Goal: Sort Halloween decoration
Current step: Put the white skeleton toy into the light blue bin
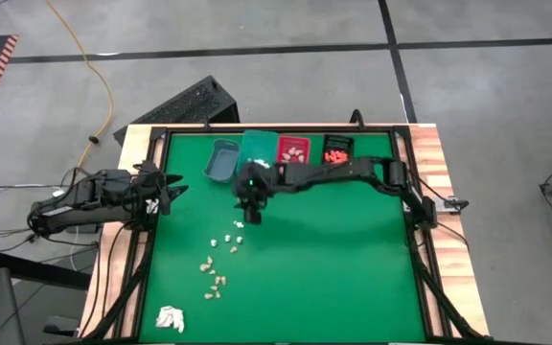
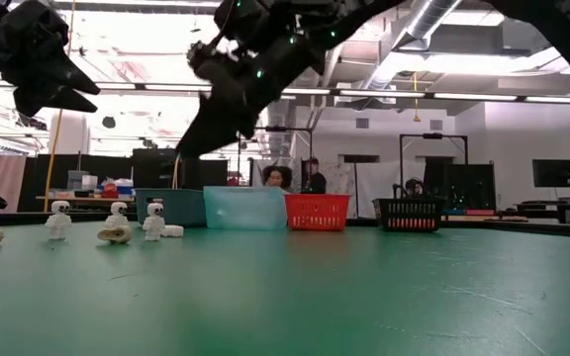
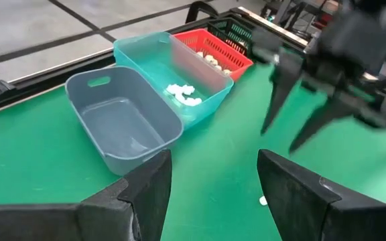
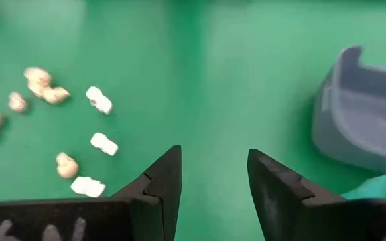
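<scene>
The Halloween decoration lies as several tiny white and tan pieces (image 1: 217, 268) scattered on the green mat, left of centre; the right wrist view shows white ones (image 4: 104, 143) and tan ones (image 4: 39, 80). My right gripper (image 4: 213, 174) hangs open above the mat, just in front of the grey bin (image 1: 220, 160) and the teal bin (image 1: 257, 149), above the far end of the scatter, its fingers slanting down with nothing between them. My left gripper (image 3: 213, 181) waits open at the table's left edge, clear of everything.
Four bins stand in a row at the far edge: grey, teal with white pieces (image 3: 183, 94), red (image 1: 293, 149) with tan pieces, black (image 1: 336, 150) with orange ones. A white papery wad (image 1: 169, 318) lies near the front left corner. Bare mat spreads to the right.
</scene>
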Tool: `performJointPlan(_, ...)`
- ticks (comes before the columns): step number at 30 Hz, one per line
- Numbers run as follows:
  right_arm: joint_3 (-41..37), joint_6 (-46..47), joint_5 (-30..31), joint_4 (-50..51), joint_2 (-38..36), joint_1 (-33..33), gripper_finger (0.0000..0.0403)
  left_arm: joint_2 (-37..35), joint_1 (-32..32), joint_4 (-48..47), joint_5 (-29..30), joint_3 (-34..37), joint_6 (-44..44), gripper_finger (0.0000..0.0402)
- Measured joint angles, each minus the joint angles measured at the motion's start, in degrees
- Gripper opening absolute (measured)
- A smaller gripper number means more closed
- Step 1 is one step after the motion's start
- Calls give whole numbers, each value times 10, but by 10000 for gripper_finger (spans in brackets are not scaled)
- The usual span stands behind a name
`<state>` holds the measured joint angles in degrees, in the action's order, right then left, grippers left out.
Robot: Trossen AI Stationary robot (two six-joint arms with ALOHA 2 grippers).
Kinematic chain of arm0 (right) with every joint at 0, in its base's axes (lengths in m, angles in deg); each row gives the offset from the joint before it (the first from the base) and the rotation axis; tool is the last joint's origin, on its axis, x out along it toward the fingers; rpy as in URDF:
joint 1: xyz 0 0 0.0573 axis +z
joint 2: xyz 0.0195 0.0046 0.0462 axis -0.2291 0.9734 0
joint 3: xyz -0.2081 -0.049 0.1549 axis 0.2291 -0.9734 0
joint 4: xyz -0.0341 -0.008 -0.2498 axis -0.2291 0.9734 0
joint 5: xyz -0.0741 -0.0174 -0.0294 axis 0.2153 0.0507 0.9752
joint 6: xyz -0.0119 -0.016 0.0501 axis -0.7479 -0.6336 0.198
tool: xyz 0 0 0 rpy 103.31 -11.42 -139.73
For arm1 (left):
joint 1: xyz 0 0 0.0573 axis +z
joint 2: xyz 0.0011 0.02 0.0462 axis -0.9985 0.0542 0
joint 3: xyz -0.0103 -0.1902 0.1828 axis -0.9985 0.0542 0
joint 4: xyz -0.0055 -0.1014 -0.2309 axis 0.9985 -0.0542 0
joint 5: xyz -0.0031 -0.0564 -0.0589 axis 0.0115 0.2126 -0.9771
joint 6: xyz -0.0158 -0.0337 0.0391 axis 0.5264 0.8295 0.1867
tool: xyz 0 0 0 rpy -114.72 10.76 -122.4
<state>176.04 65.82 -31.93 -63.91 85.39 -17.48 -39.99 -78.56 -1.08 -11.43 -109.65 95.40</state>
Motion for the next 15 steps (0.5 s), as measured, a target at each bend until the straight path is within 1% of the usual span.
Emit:
performJointPlan(6, -106, 55, 51, -137, -1, 39, 163, 0, 0, -1, 2, 0, 4, 210)
performJointPlan(8, -137, 69, 65, -180, 0, 50, 163, 0, 0, -2, 13, 0, 4, 210)
performJointPlan(12, -176, 83, 108, -269, -3, 69, 163, 0, 0, -3, 35, 0, 5, 210)
performJointPlan(15, -199, 78, 153, -299, -1, 81, 163, 0, 0, -3, 37, 0, 5, 210)
